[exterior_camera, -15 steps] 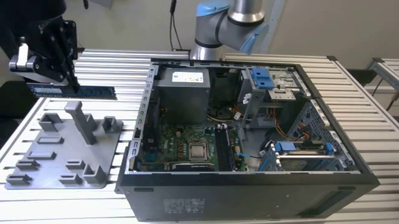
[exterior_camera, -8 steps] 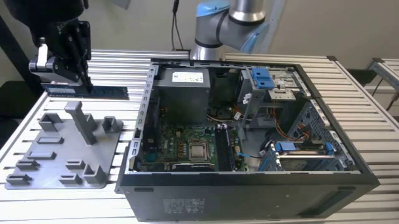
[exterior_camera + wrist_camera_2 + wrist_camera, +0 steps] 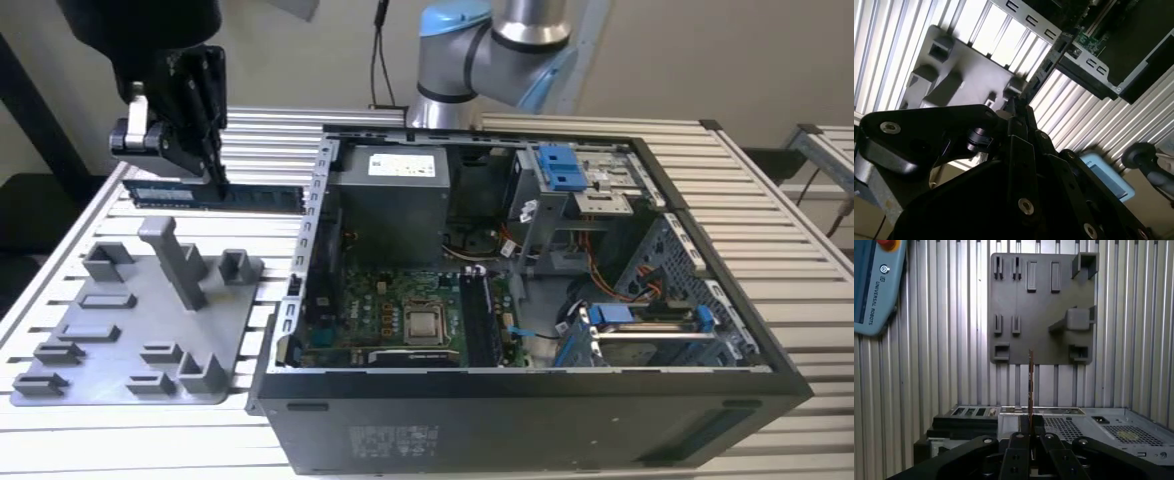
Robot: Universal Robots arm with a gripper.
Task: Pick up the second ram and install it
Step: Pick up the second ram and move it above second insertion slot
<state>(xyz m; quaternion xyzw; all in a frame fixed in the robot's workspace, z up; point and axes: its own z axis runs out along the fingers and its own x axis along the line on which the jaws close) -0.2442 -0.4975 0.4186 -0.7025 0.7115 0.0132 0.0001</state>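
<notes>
One open black metal computer case (image 3: 534,385) stands nearest on the slatted aluminium table (image 3: 814,330), with a green motherboard (image 3: 387,315) inside. A grey plastic fixture plate (image 3: 134,345) lies at the exterior view's left. Beyond it, the black gripper (image 3: 211,172) has its fingers pinched tight on the top edge of the second ram (image 3: 220,196), a slim dark board held level beside the case's wall.
</notes>
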